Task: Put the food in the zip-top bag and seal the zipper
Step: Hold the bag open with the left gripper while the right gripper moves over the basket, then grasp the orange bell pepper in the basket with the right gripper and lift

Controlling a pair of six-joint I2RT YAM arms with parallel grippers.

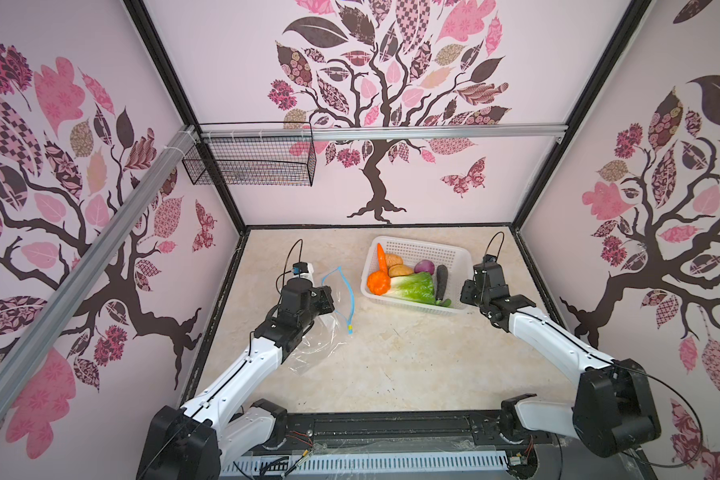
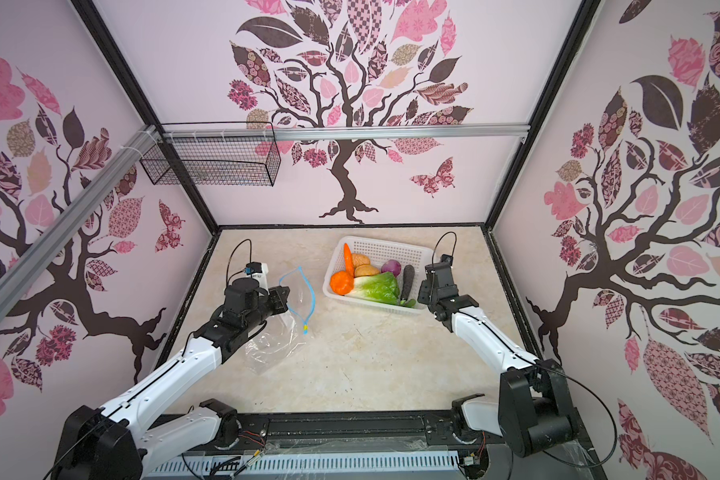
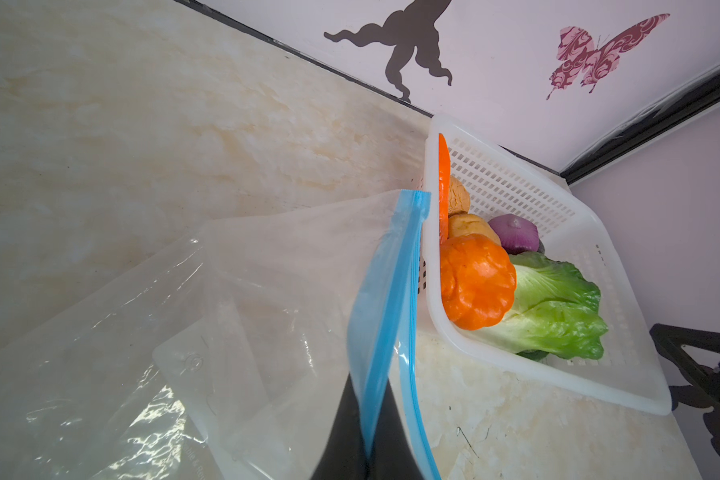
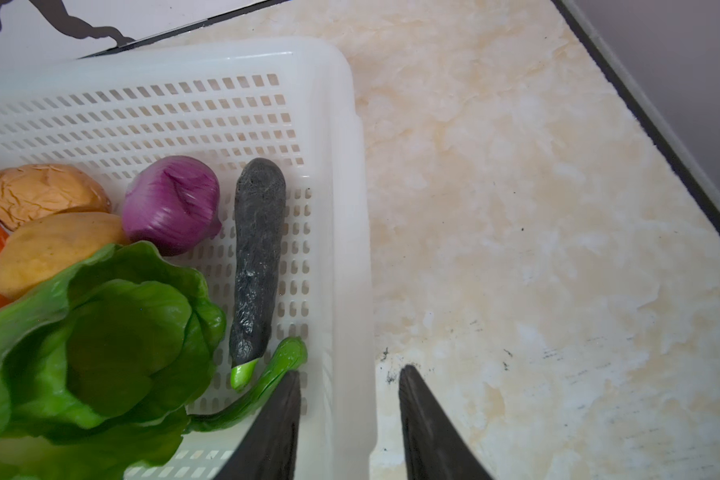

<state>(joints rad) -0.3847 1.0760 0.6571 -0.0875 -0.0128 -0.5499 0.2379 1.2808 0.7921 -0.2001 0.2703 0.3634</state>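
Left gripper (image 3: 368, 388): clamped on light blue zipper strip (image 3: 393, 270), clear crinkly bag (image 3: 246, 291) lifted, counter's left side.
Right gripper (image 4: 350, 374): jaws parted, empty, straddling wall of white perforated basket (image 4: 352, 166).
Advice: shift inward, pinch dark long eggplant (image 4: 258, 257) mid-length.

White arms (image 1: 242, 374), black joints (image 1: 296, 305)

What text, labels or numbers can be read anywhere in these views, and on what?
Nothing is legible enough to quote.
Bag: faint grey print at the frame edge in the left wrist view, cut off and too blurred to read.
Basket: no text seen.
Wall: tree and butterfly decals only, no words.
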